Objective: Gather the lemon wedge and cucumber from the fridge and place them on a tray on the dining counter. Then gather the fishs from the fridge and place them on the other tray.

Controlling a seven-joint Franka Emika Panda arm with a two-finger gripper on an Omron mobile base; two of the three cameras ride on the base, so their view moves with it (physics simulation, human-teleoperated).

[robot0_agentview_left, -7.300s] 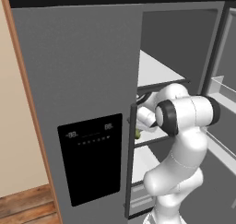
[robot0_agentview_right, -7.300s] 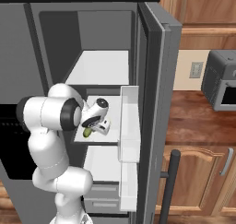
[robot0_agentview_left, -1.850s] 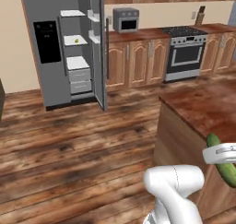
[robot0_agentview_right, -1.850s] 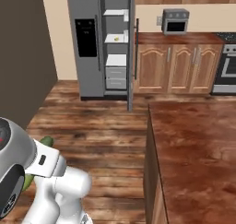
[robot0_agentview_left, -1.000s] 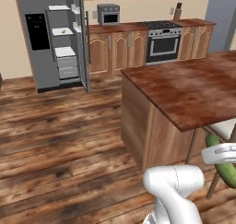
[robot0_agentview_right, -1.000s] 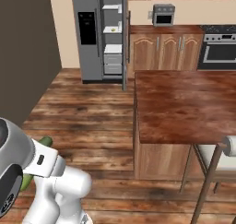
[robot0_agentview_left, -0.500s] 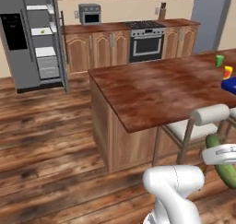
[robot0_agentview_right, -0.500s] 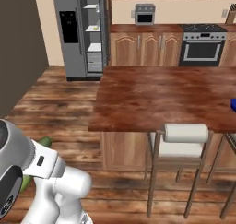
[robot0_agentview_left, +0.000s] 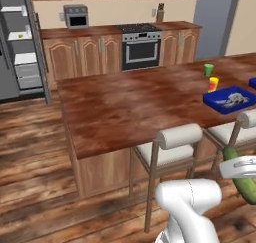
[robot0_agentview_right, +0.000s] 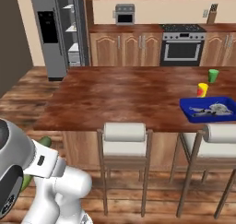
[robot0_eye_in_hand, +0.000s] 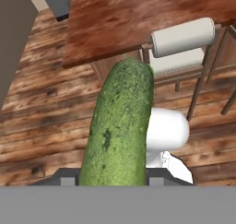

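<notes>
From my station I take the stove [robot0_agentview_right: 183, 47] as my mark. A microwave [robot0_agentview_right: 124, 14] sits on the counter to its left, a knife block [robot0_agentview_right: 211, 16] to its right. In front of it, on the wooden top, a green cup [robot0_agentview_right: 213, 75] stands just behind a yellow one [robot0_agentview_right: 202, 89]. Nearer me, two padded stools [robot0_agentview_right: 124, 141] stand.

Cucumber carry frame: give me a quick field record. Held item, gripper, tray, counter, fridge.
held item: cucumber, long and green, runs up the hand view
gripper: shut on cucumber
tray: blue tray on the dining counter, near its right end, holding grey items
beside tray: yellow cup, green cup
fridge: fridge door open, far side of kitchen
</notes>
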